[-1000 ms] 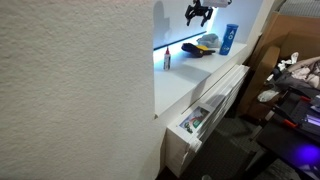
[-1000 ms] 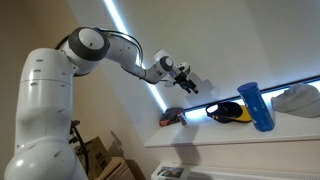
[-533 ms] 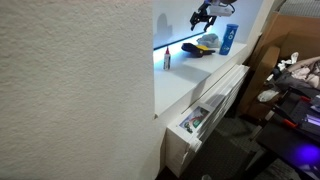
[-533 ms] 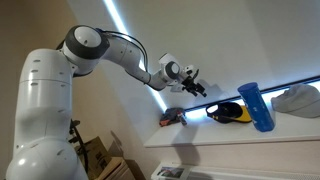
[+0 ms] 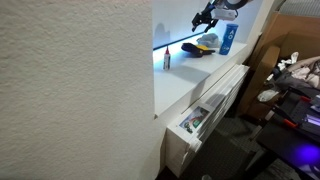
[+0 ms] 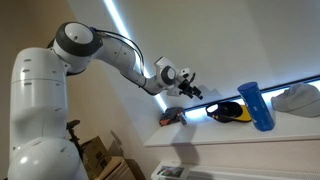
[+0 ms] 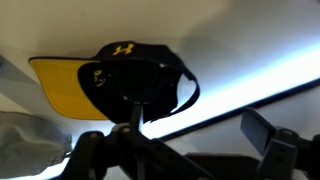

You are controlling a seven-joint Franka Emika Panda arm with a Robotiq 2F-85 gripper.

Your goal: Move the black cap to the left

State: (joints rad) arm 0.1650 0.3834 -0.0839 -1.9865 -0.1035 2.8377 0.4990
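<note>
The gripper [image 6: 192, 89] is hovering above the black cap [image 6: 228, 111] on the white shelf [image 6: 235, 137] — fingers spread wide, gripping nothing.

we see the gripper [image 5: 205, 17] hanging above the ledge [image 5: 195, 72], touching nothing. just below the jaws lies the cap [image 5: 207, 44], black and yellow. a blue cup [image 5: 227, 40] stands upright off to the side, just beside the cap. a small dark bottle [image 5: 167, 58] stands well off from the jaws, near the white wall [image 5: 70, 90].
</note>
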